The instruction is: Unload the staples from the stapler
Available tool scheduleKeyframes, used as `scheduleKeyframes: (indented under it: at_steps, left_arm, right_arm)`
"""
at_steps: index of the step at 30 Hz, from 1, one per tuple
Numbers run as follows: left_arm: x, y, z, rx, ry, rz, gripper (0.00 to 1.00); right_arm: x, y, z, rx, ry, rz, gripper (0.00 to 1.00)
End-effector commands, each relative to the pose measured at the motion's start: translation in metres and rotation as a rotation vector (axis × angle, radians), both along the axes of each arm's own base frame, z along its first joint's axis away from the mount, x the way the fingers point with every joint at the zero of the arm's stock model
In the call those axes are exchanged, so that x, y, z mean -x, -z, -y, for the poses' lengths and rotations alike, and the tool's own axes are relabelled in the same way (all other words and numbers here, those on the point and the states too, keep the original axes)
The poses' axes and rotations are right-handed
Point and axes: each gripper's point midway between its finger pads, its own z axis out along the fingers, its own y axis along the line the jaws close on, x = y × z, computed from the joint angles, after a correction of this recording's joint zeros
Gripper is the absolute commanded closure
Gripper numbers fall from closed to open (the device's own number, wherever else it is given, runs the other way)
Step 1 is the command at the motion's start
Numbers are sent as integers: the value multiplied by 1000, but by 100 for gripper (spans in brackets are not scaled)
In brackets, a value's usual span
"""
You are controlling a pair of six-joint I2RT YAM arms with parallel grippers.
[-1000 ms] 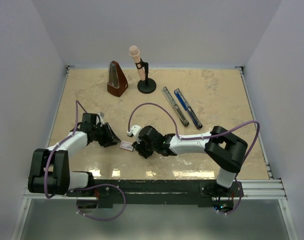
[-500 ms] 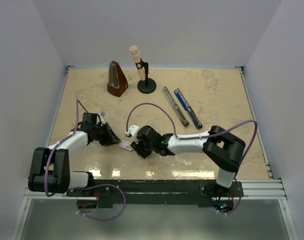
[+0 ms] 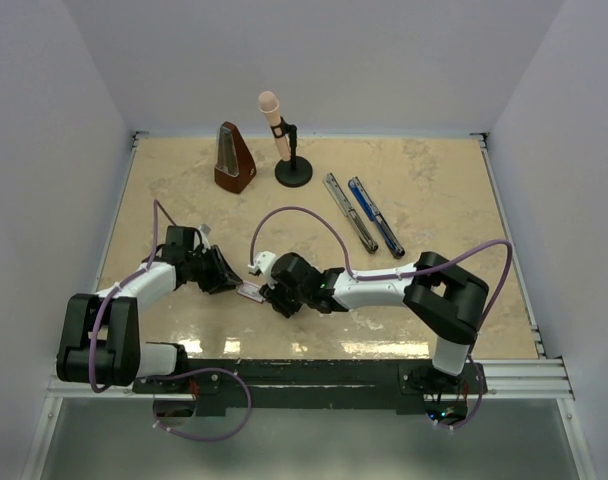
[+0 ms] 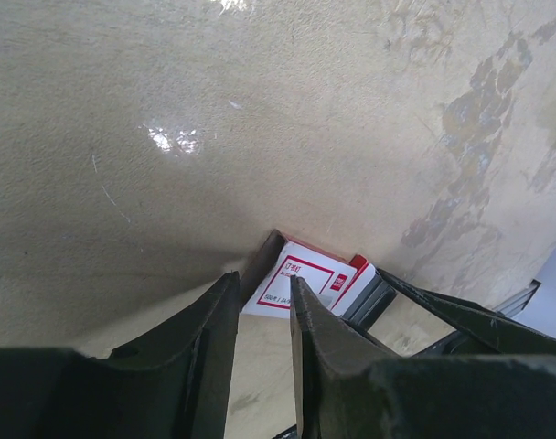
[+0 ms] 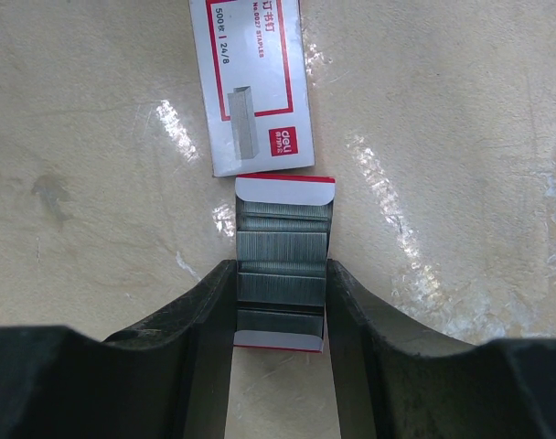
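beige table; only from above do we see the stapler, lying toward the far right. our right wrist view shows the right gripper clamping a tray of staples; whether the left gripper grips anything, we cannot tell.

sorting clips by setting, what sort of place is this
Most likely a robot lab test cell rather than a real office: a beige tabletop boxed in by plain white walls, with unrelated props laid out on it, a metronome, a pink microphone and a stapler.
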Motion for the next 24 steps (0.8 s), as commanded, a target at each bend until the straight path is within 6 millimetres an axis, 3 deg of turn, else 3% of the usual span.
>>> scheduleKeyframes:
  at_steps: [1,6,12,19,24]
  left_arm:
    - [3,1,0,-11,0,-2,66]
    - [5,1,1,-11,3,-6,66]
    - [6,1,2,-11,3,-5,66]
    - [5,2,1,-16,0,-6,67]
    - [5,3,1,-16,0,-9,68]
  right_arm:
    - [11,20,8,74,9,-47,62]
    - [11,18,9,75,13,-47,60]
    - [8,26,11,91,31,-42,45]
    - [5,27,10,86,44,-30,47]
    - [4,28,11,91,42,-24,56]
